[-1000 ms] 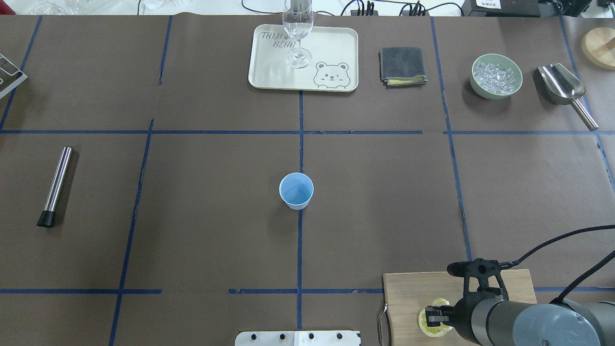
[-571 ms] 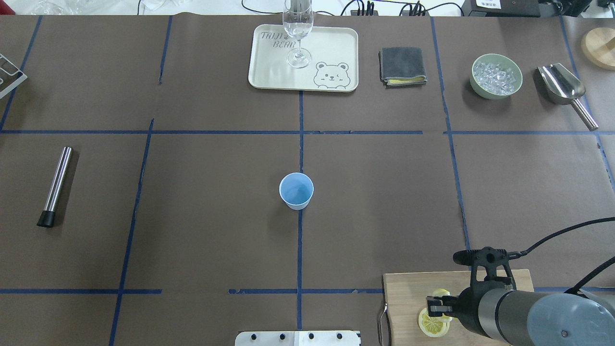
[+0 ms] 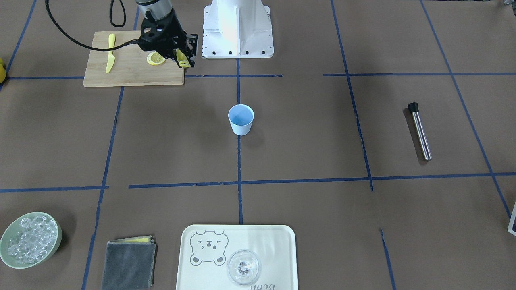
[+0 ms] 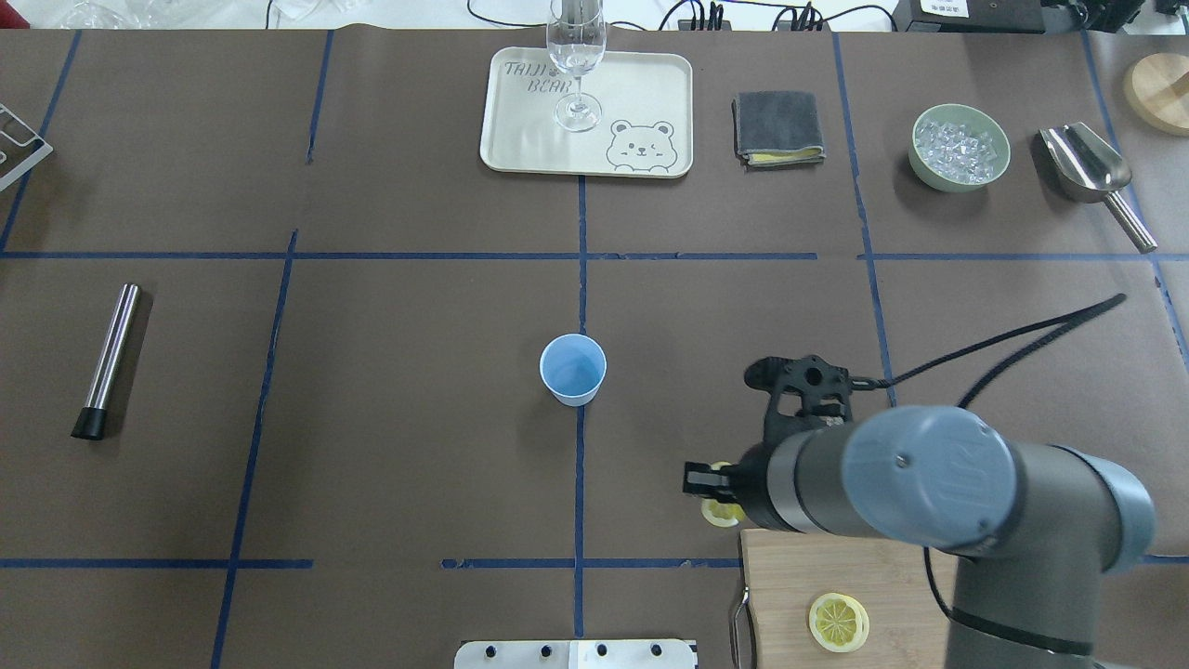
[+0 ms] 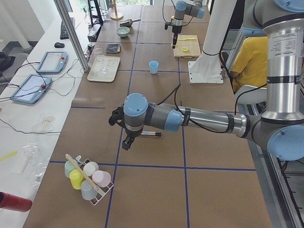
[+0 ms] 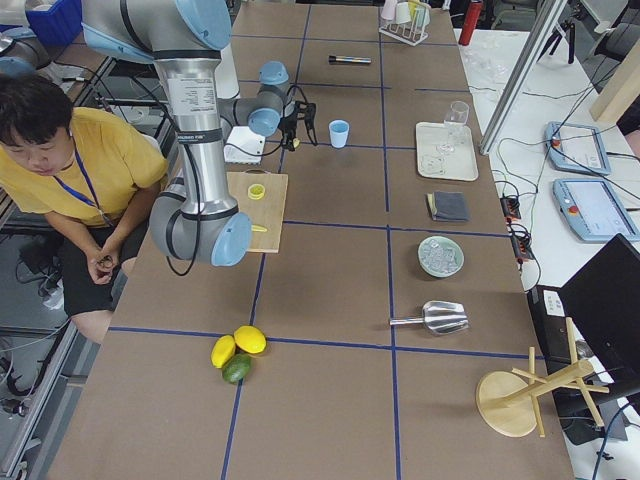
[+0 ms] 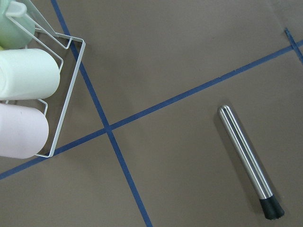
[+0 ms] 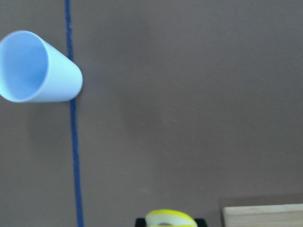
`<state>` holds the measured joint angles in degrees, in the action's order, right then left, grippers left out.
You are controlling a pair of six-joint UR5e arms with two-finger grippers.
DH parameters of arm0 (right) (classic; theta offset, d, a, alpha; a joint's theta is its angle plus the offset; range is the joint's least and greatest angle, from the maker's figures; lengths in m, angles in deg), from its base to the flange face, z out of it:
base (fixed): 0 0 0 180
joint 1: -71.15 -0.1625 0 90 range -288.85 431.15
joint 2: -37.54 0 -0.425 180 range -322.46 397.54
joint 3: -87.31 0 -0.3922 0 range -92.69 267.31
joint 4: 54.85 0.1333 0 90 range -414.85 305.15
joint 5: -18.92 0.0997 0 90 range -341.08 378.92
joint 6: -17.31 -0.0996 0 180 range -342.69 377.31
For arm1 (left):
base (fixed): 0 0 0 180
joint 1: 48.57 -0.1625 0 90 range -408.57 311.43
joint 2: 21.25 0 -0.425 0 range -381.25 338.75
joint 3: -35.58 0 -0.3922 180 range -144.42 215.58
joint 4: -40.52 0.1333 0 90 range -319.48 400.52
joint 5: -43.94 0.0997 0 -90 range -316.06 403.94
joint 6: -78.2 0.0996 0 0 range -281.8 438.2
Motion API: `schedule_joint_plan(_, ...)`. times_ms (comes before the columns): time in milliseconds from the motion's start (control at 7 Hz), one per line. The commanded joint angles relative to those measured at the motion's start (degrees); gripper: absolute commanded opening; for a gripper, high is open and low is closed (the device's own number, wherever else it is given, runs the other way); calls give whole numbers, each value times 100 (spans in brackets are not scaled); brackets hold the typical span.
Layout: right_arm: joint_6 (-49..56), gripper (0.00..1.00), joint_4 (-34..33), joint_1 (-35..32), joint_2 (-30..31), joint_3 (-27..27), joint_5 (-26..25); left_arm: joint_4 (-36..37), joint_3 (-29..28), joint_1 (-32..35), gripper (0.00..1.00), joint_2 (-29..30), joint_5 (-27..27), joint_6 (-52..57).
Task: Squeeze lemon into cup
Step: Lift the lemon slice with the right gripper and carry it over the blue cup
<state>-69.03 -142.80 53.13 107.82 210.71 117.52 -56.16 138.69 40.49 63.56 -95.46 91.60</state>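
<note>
Above brown table (image 4: 372,465), right claw (image 4: 699,481) clamps lemon (image 4: 718,512), seemingly folded; left claw (image 5: 128,142): empty; whether open, cannot tell.

We see bare brown table (image 4: 650,427) between the right gripper (image 4: 711,495), which pinches the lemon (image 4: 717,513), and the cup (image 4: 573,369). There is open room on every side of the cup. The cutting board (image 4: 817,571) lies just beside the gripper (its corner nearest). The wine glass (image 4: 577,56) on the tray (image 4: 641,93) and the steel muddler (image 4: 110,358) stand well apart from that stretch.
</note>
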Motion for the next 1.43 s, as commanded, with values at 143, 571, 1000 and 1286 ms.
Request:
schedule_joint_plan(143, 55, 45, -443, -447, -1680, -1339, 116, 0, -11, 6, 100, -9, 0, -4)
schedule_joint_plan(571, 64, 45, 408, -615, -2000, -2309, 116, 0, -11, 6, 100, -18, 0, -12)
schedule_joint_plan(1000, 82, 47, 462, -659, -2062, -2373, 116, 0, -2, 6, 100, -35, 0, -4)
schedule_joint_plan(1286, 99, 50, 471, -659, -2167, -2566, 107, 0, 7, 6, 100, -35, 0, -21)
